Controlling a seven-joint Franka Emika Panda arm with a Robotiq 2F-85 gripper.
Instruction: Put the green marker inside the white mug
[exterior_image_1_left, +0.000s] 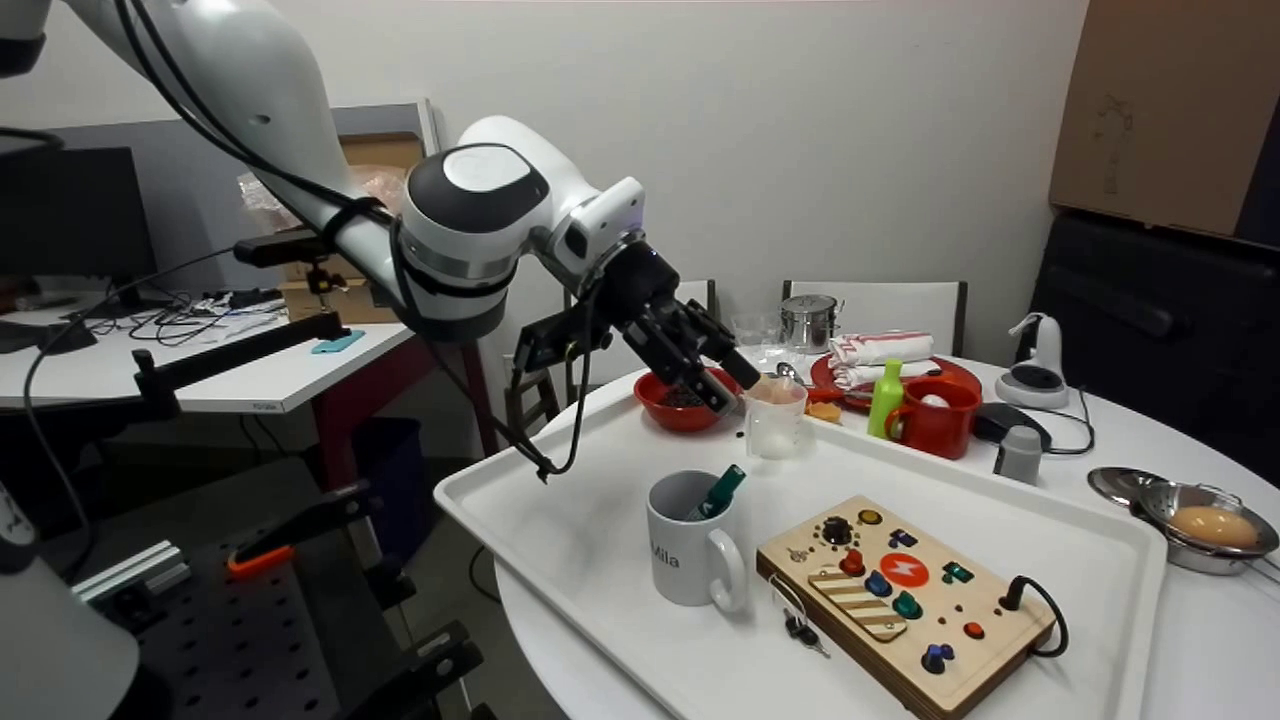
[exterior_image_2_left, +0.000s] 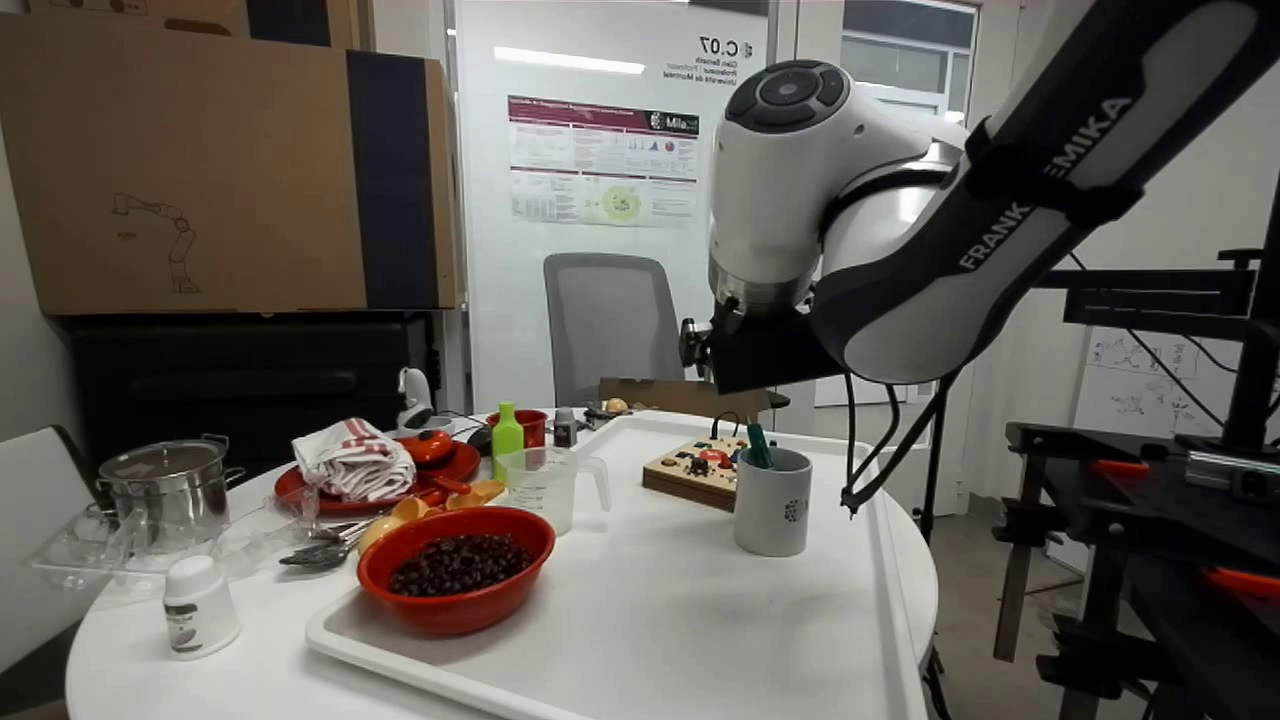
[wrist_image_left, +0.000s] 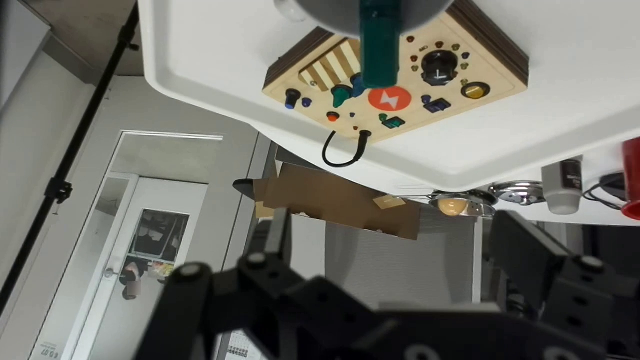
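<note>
The white mug (exterior_image_1_left: 682, 560) stands upright on the tray in both exterior views, its handle to one side (exterior_image_2_left: 772, 515). The green marker (exterior_image_1_left: 717, 492) stands inside it, leaning on the rim with its upper end sticking out (exterior_image_2_left: 760, 447). In the wrist view the marker (wrist_image_left: 380, 55) crosses the top edge in front of part of the mug's grey rim (wrist_image_left: 330, 15). My gripper (exterior_image_1_left: 734, 390) is above the tray, apart from the mug and marker. In the wrist view its fingers (wrist_image_left: 395, 235) are wide apart with nothing between them. In an exterior view the arm mostly hides the gripper.
The white tray (exterior_image_1_left: 560, 590) also holds a wooden switch box (exterior_image_1_left: 900, 590) beside the mug. A clear measuring cup (exterior_image_2_left: 540, 480) and a red bowl of dark beans (exterior_image_2_left: 455, 590) are on the tray's far side. A cable loop (exterior_image_1_left: 560, 465) hangs from the arm.
</note>
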